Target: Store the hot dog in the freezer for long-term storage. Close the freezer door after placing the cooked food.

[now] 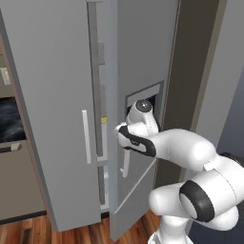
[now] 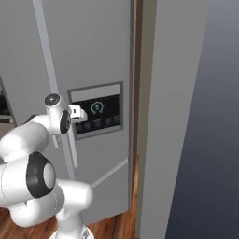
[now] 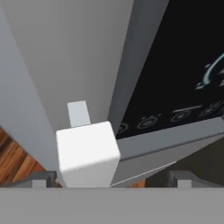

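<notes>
Hovering end effector [image 2: 83, 113] against freezer door [image 2: 93, 56] — beside dispenser panel [image 2: 99, 114].

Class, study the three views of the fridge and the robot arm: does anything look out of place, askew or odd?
One thing stands out: the freezer door, the one with the dark dispenser panel, stands ajar, leaving a gap beside the plain door through which inner shelves show. The claw sits right at its handle. Nothing looks spilled or damaged.

Arm [image 1: 190, 152] outstretched, jaws apart, empty.
</notes>
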Robot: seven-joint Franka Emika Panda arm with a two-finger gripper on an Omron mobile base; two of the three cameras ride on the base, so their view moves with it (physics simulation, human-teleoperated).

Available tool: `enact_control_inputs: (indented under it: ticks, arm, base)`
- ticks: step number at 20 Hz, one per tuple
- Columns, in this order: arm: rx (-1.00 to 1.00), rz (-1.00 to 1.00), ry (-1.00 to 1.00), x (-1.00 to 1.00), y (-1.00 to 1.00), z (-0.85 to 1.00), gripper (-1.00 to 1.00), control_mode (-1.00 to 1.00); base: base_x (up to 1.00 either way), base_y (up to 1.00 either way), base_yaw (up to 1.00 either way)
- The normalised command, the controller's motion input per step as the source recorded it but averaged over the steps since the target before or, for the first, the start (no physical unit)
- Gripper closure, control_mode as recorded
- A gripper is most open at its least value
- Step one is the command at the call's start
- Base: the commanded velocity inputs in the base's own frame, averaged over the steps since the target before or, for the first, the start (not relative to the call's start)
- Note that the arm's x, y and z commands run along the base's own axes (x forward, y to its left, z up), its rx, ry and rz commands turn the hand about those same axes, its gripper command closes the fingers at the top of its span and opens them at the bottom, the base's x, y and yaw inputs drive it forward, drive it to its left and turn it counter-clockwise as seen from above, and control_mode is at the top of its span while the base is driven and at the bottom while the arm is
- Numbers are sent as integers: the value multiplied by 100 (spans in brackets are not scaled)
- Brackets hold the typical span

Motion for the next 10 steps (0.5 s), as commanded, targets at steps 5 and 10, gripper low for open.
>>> enact_control_inputs:
  ticks: [5, 10]
  arm:
    - [0, 0, -2, 20, 14, -16, -100, -100]
    - [0, 0, -8, 28, 19, -16, -100, -100]
  base:
    - [0, 0, 0]
    - [0, 0, 0]
